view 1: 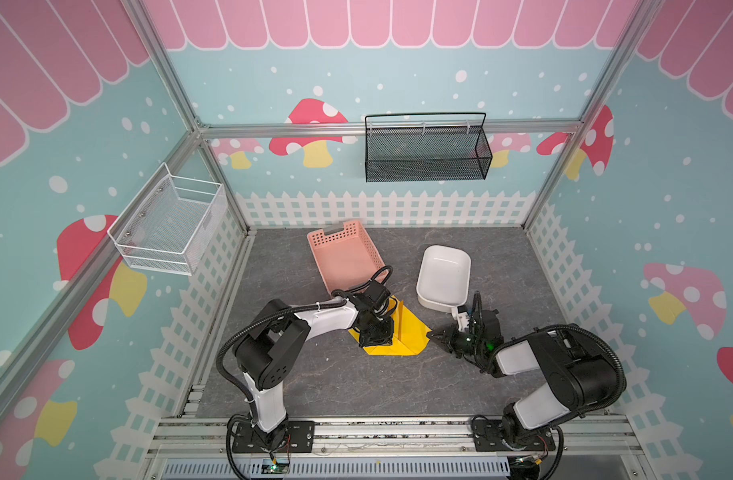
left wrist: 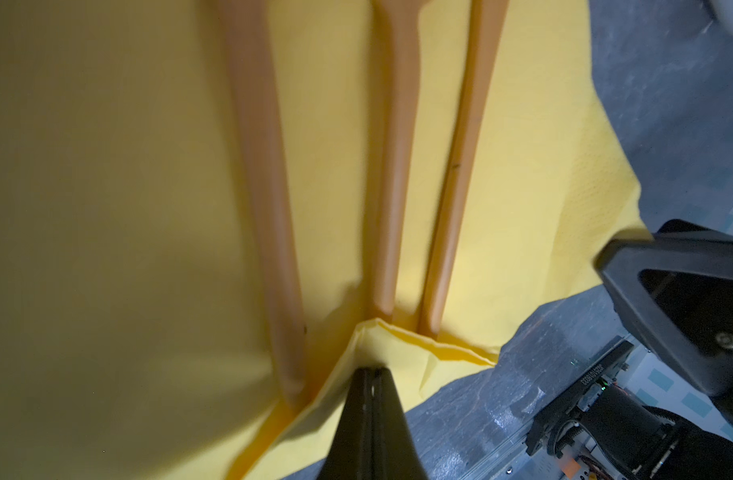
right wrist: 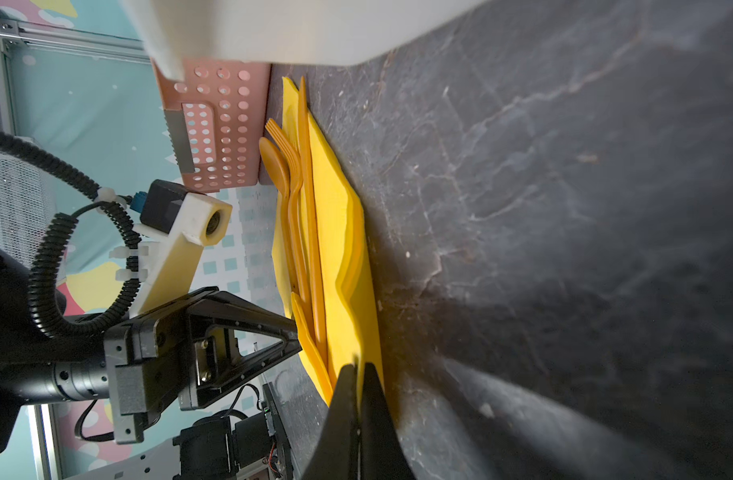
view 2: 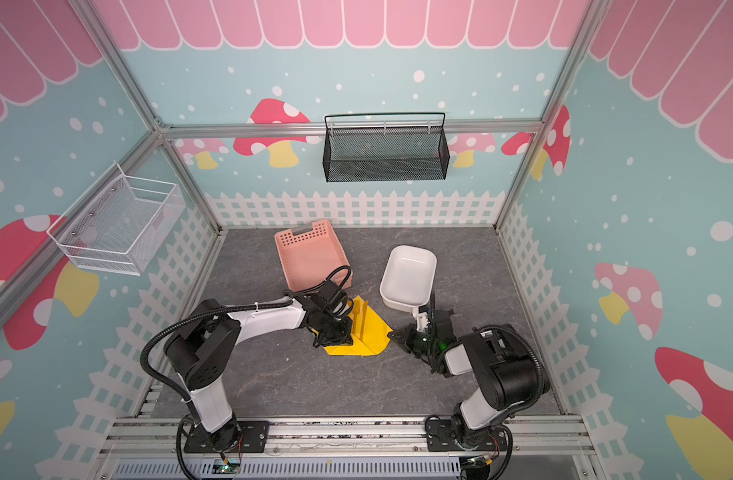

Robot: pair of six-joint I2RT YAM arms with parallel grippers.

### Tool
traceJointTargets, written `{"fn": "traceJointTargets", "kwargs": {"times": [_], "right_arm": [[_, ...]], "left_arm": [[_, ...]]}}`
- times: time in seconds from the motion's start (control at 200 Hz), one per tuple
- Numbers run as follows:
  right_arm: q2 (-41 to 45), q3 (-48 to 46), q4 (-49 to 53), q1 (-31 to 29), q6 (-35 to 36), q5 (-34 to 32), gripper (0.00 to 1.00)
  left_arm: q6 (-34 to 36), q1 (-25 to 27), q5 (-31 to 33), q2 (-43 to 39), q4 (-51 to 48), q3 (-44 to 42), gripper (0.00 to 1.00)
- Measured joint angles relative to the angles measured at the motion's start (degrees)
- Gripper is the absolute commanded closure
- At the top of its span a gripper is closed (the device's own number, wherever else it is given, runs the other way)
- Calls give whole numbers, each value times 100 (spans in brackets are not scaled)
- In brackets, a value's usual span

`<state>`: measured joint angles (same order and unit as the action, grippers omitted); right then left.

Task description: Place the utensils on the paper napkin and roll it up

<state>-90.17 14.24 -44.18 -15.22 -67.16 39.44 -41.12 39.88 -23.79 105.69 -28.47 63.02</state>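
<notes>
My left gripper (view 1: 375, 338) sits at the 9 o'clock side of the paper napkin (view 1: 410, 328). Its fingers (left wrist: 356, 399) are pressed together and pinch a folded-over corner of the yellow paper. The napkin lies in the middle of the gray table (view 1: 356, 386), partly folded. The utensils (left wrist: 392, 166) lie on it side by side, and the folded corner covers the ends of their handles. I can see a spoon (right wrist: 271, 156), a fork (right wrist: 279, 133) and one long flat piece (right wrist: 304, 166). The pink basket (view 1: 344, 257) is at 11 o'clock from the napkin and the white tub (view 1: 439, 305) is at 1 o'clock. My right gripper (view 1: 433, 334) is at the napkin's 3 o'clock edge. Its fingers (right wrist: 375, 399) squeeze that yellow edge between them.
</notes>
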Motion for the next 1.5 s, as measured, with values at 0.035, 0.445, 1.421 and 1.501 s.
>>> {"fn": "traceJointTargets", "kwargs": {"times": [0.035, 0.445, 1.421, 1.501], "right_arm": [[4, 0, -2, -22, -24, -2, 99], [258, 46, 46, -291, -221, -116, 99], [299, 688, 1005, -557, -129, -282, 99], [299, 761, 1056, -614, -131, -302, 99]], "left_arm": [[0, 0, 0, 0, 0, 0, 99], [0, 0, -2, 0, 0, 0, 98], [-4, -4, -24, 0, 26, -63, 99], [-4, -7, -26, 0, 26, -63, 99]]}}
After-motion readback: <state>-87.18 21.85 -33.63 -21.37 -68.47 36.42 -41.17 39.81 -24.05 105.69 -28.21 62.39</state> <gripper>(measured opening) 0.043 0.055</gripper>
